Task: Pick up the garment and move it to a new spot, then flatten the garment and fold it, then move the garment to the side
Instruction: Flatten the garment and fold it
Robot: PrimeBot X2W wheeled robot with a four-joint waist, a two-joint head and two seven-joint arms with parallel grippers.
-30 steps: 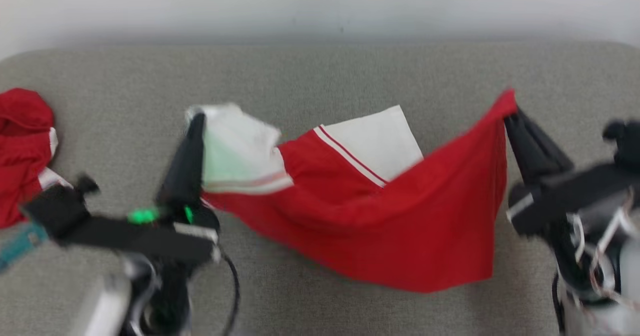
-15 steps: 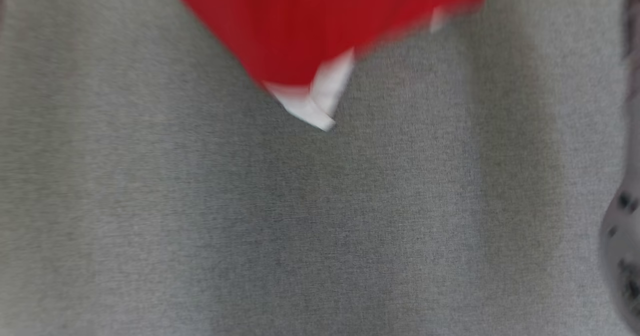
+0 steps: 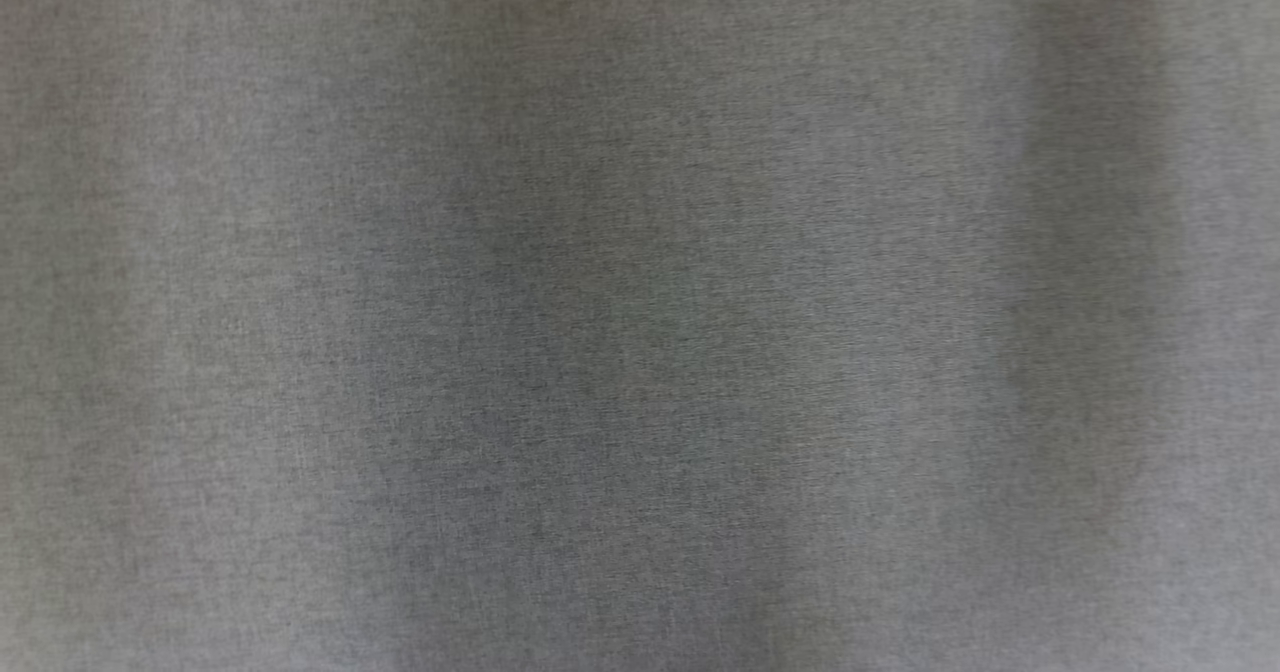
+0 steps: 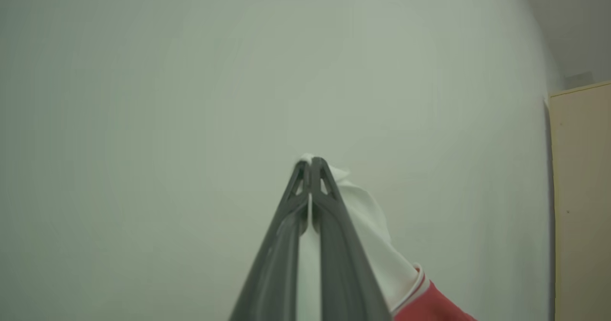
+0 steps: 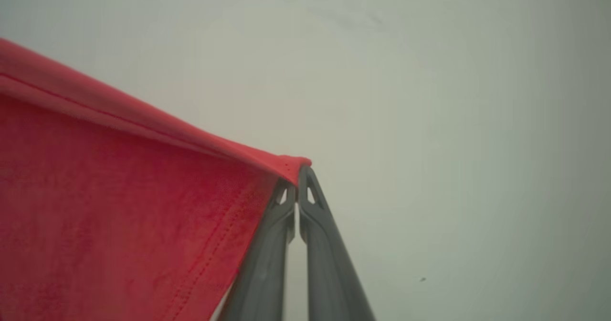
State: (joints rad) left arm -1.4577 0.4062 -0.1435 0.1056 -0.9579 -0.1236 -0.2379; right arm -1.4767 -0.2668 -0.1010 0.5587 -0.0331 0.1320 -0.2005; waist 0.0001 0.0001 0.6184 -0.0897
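- Item: garment (image 5: 119, 192), red with a white sleeve; aloft, strung between both grippers, judged clear of the grey surface (image 3: 640, 312) (head view blurred).
- Hold, left gripper (image 4: 311, 161): fingers clamped on the white sleeve tip.
- Hold, right gripper (image 5: 298, 175): fingers clamped on a red hem corner.
- Progress: pick-up done; relocation seemingly under way; flattening, folding and moving aside outstanding.
- Orientation: long axis likely runs gripper to gripper, white end left, red end right; body hangs below.
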